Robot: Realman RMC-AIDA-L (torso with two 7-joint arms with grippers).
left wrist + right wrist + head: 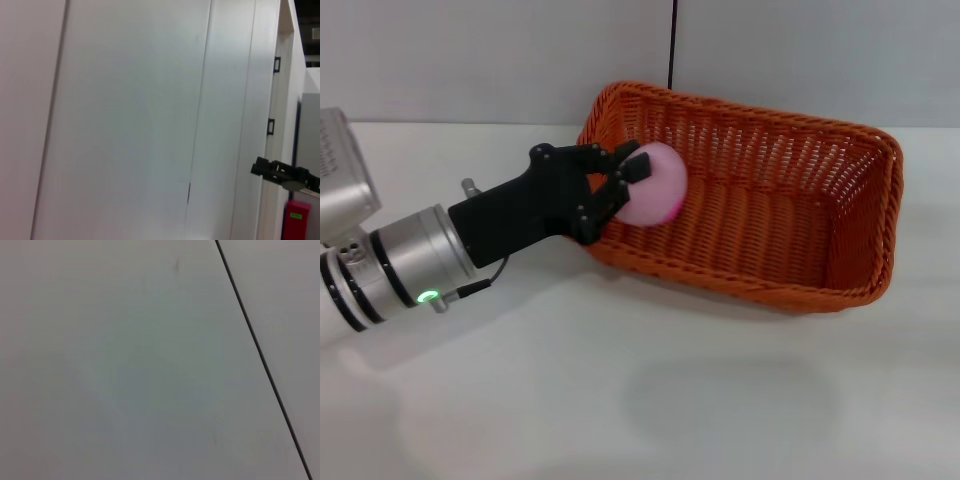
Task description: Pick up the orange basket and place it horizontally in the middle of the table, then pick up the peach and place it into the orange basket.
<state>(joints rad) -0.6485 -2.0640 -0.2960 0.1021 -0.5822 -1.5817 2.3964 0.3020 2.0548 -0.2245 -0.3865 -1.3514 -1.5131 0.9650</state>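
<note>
The orange basket [790,200] lies across the middle of the white table [620,400], its long side roughly left to right, tilted slightly. My left gripper [620,185] reaches in over the basket's left rim and is shut on the peach [655,185], a pale pink ball held just above the basket's left end. Black fingers [632,165] wrap the peach's left side. My right gripper shows at the right edge of the left wrist view. The right wrist view shows only a pale wall.
A wall with a dark vertical seam [672,45] rises behind the table. In the left wrist view a black bracket [280,172] and a red box [296,220] sit far off by the wall.
</note>
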